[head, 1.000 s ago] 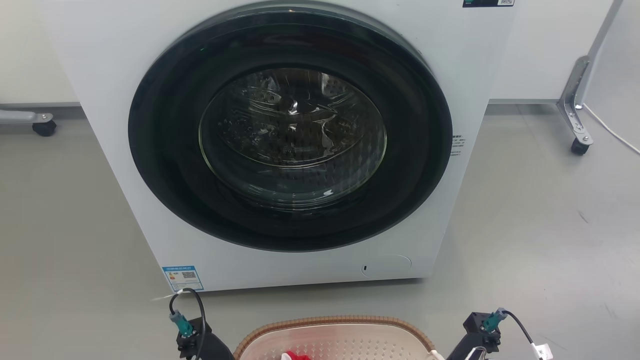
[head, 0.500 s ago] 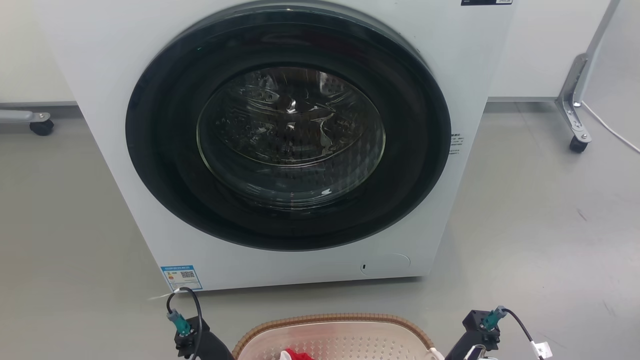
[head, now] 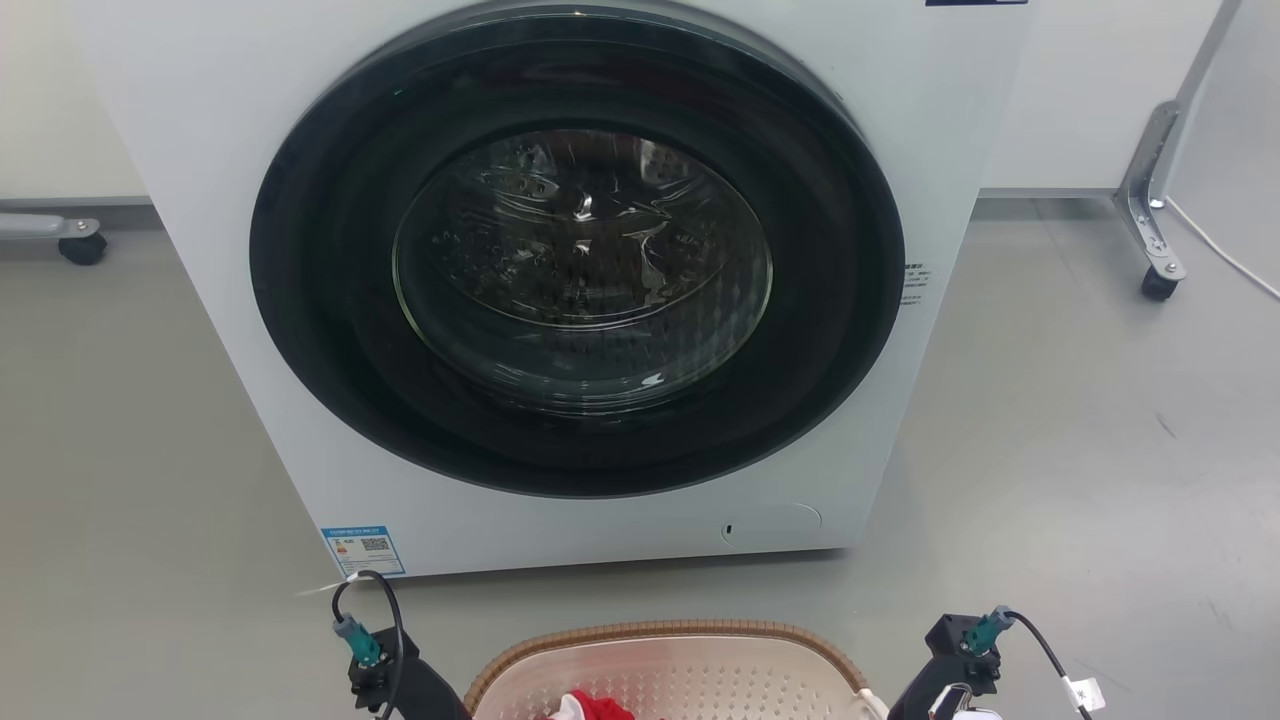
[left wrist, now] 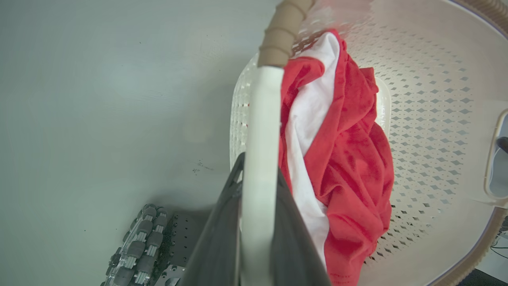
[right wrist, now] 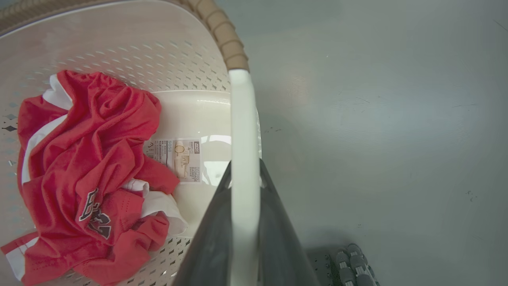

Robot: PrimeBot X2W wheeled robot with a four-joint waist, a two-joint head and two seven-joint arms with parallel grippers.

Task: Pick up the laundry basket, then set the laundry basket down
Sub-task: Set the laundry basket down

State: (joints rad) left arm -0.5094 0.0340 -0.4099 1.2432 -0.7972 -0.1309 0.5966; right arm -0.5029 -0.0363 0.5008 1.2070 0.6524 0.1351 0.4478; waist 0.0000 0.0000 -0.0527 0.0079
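The laundry basket (head: 660, 630) sits low in front of the washing machine (head: 170, 200), between both arms, with a red-and-white garment (right wrist: 91, 159) crumpled inside. The left gripper (left wrist: 258, 169) has its jaws closed tight on one white loop handle (left wrist: 260, 119). The right gripper (right wrist: 245, 169) clamps the opposite handle (right wrist: 243, 119) likewise. Whether the basket's base touches the floor (head: 1050, 450) I cannot tell.

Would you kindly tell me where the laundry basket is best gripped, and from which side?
Take the laundry basket by its two white loop handles, left handle and right handle, coming from outside each end: the thin bars suit a pinch, and opposite grips should keep it level.
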